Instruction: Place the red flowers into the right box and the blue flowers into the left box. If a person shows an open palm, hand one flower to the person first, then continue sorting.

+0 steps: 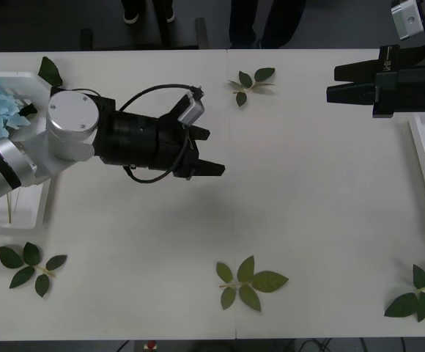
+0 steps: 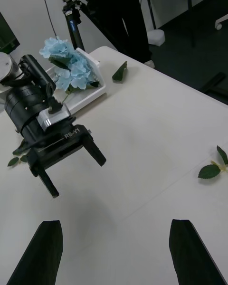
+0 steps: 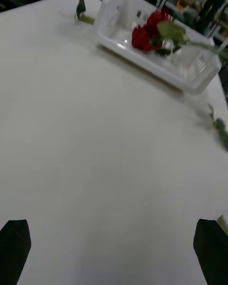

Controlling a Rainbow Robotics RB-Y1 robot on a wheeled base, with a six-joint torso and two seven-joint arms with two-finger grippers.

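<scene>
The white surface (image 1: pixel 308 220) carries both boxes and some loose leaf sprigs (image 1: pixel 248 282); the left box (image 1: pixel 22 213) lies at the surface's left edge, partly under the left arm, and the blue flowers (image 2: pixel 71 66) lie inside it, heads together at one end; the right box (image 3: pixel 156 52) lies at the right edge, and the red flowers (image 3: pixel 147 31) lie inside it. The left gripper (image 1: pixel 201 158) hangs above the bare middle of the surface, its fingers released and grasping nothing; the right gripper (image 1: pixel 337 82) hangs near the far right corner, beside the right box, fingers also released and empty.
</scene>
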